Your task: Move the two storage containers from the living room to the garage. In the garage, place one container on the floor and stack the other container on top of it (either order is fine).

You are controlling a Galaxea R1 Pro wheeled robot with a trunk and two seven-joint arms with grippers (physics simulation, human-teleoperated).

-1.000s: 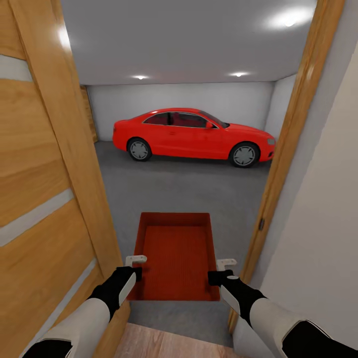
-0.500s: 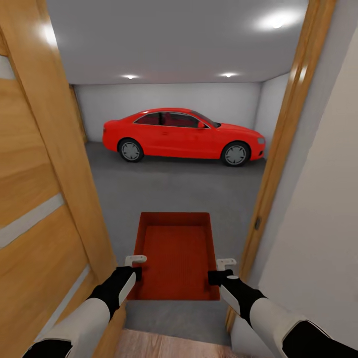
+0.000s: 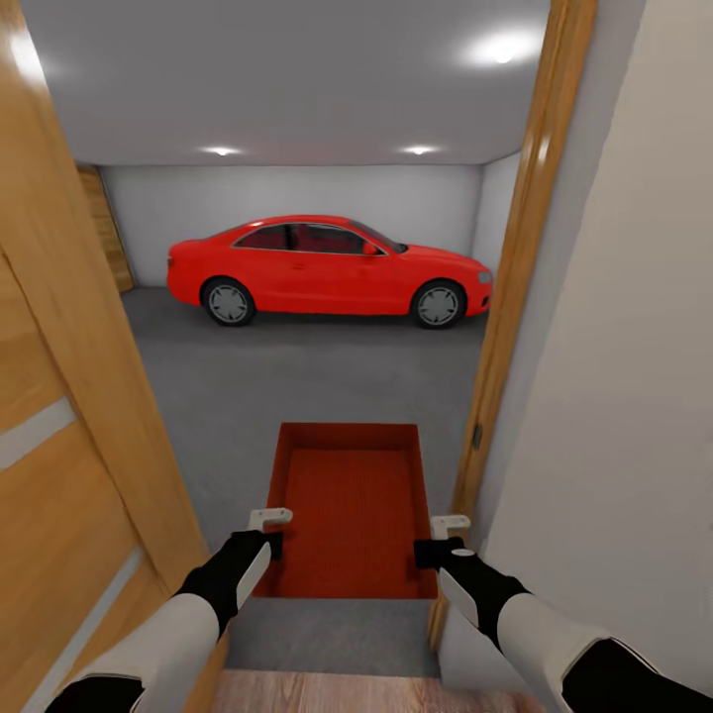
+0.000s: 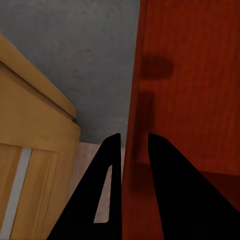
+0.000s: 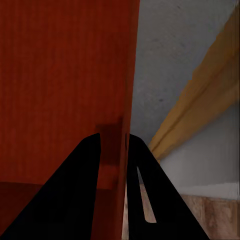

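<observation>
One orange-red storage container (image 3: 347, 505) hangs level in front of me, held by its two long side walls. My left gripper (image 3: 269, 532) is shut on the left wall and my right gripper (image 3: 442, 538) on the right wall. In the left wrist view the black fingers (image 4: 107, 165) straddle the container's (image 4: 195, 75) thin wall, left gripper (image 4: 134, 137). The right wrist view shows the same pinch, right gripper (image 5: 114, 136), on the container (image 5: 65, 65). Beyond the doorway lies the garage with its dark grey floor (image 3: 317, 376).
A red car (image 3: 327, 267) is parked across the garage's far side. An open wooden door (image 3: 59, 416) stands close on my left, and the door frame (image 3: 510, 287) and a beige wall (image 3: 624, 396) on my right. Light wood-plank flooring (image 3: 366, 693) is underfoot.
The whole view has shifted: the door, frame and car slid leftward and more garage floor shows, so the camera moved. The container stays held the same way in both grippers.
</observation>
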